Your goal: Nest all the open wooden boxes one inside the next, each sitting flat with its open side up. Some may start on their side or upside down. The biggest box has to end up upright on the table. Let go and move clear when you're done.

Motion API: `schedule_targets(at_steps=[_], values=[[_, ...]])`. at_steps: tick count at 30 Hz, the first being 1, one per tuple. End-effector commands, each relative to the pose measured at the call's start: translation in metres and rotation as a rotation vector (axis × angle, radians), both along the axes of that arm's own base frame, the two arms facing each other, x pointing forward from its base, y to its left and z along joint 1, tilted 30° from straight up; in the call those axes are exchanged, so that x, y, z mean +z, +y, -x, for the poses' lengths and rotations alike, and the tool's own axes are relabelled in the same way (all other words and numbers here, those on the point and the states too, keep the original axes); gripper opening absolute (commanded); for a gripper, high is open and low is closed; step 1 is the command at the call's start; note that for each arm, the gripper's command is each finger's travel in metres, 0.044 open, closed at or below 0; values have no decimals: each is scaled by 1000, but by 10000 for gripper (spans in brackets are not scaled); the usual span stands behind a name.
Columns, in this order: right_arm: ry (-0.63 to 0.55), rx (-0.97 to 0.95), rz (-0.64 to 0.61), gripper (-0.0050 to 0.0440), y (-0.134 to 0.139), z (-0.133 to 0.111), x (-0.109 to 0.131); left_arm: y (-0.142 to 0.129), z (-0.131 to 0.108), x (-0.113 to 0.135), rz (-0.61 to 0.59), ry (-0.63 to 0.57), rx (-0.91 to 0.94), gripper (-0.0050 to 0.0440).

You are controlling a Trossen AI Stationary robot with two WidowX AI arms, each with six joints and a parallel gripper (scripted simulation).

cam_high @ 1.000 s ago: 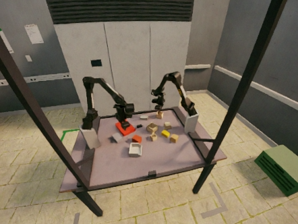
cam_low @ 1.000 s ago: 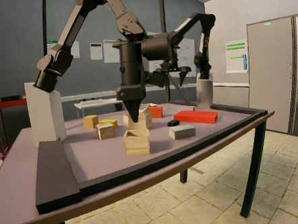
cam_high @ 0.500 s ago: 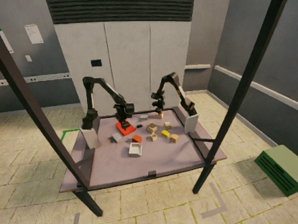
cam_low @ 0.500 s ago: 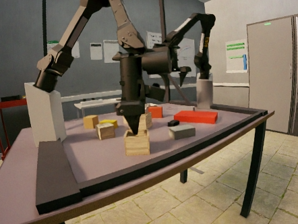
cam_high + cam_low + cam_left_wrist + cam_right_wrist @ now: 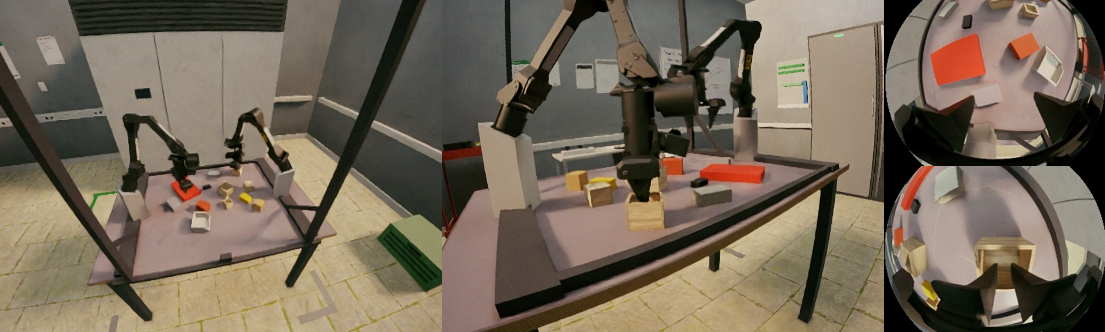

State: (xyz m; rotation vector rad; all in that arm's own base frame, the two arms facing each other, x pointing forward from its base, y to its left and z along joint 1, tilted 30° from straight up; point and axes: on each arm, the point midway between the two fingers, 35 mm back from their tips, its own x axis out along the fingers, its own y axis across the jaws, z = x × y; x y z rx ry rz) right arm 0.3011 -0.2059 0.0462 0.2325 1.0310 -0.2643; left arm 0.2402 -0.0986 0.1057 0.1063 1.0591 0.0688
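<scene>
A small open wooden box point(image 5: 236, 171) point(image 5: 644, 216) point(image 5: 1004, 245) stands upright near the table's back rim. My right gripper point(image 5: 235, 163) point(image 5: 641, 194) point(image 5: 1004, 266) is straight above it, its fingers a narrow gap apart with the tips down inside the box, holding nothing. A larger wooden box point(image 5: 225, 189) point(image 5: 914, 256) stands upright nearby. More wooden boxes point(image 5: 248, 186) point(image 5: 228, 203) point(image 5: 258, 204) point(image 5: 598, 194) stand around it. My left gripper point(image 5: 185, 183) point(image 5: 1005, 97) is wide open and empty, above the red slab point(image 5: 181, 192) point(image 5: 958, 59).
An orange block point(image 5: 203, 205) point(image 5: 1024, 45), a white open box point(image 5: 200, 221) point(image 5: 1048, 65), a yellow block point(image 5: 245, 198), grey blocks point(image 5: 173, 203) point(image 5: 987, 94) point(image 5: 948, 182) point(image 5: 712, 195) and a small black block point(image 5: 206, 187) point(image 5: 966, 21) lie on the table. A raised black rim point(image 5: 722, 217) edges it.
</scene>
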Motion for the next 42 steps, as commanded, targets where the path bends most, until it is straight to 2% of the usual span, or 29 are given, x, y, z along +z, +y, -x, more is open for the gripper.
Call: schedule_targets(at_steps=[1,6,19,28,30,35,42], values=[[-16,-1,13,168,-2,-2,7,-2,-1,4,7,-11,-5,400],[-16,-1,13,282,-2,-2,7,-2,-1,4,7,-11,-5,400],[-17,-1,14,282,-2,-2,8,-2,-1,4,7,-11,-5,400],[-32,1,27,282,-1,14,47,-2,-1,4,7,-11,-5,400],[-32,1,27,282,-1,14,47,-2,-1,4,7,-11,-5,400],[-32,1,28,282,3,26,65,-2,-1,4,7,-11,-5,400],[-18,-1,19,282,9,20,57,-2,-1,4,7,-11,-5,400]])
